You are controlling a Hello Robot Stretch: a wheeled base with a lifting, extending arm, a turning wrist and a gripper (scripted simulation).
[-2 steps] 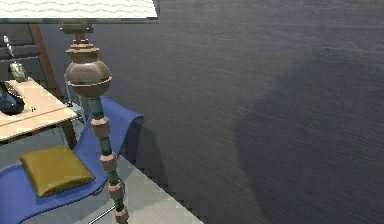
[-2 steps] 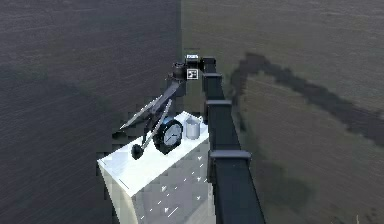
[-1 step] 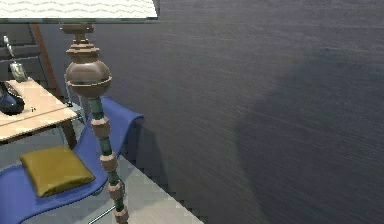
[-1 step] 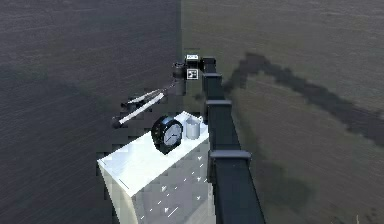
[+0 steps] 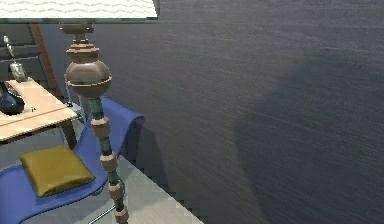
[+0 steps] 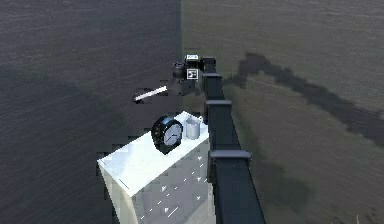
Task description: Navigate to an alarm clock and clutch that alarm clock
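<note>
A round black alarm clock [image 6: 168,133] with a pale face stands upright on top of a white dresser [image 6: 150,185] in the arm side view. A small grey cup [image 6: 192,122] sits just to its right. The dark arm [image 6: 225,150] rises past the dresser's right side. At its far end, the gripper [image 6: 172,80] hangs above the clock against the dark wall. A thin pale bar [image 6: 150,94] sticks out low to the left of the gripper's body. I cannot tell whether the gripper holds anything.
In the forward view a floor lamp [image 5: 98,110] with a turned wooden pole stands close in front. Behind it are a blue armchair [image 5: 120,125] with an olive cushion [image 5: 55,168] and a wooden table [image 5: 35,112] carrying dark objects. A dark wall [image 5: 280,110] takes up the right.
</note>
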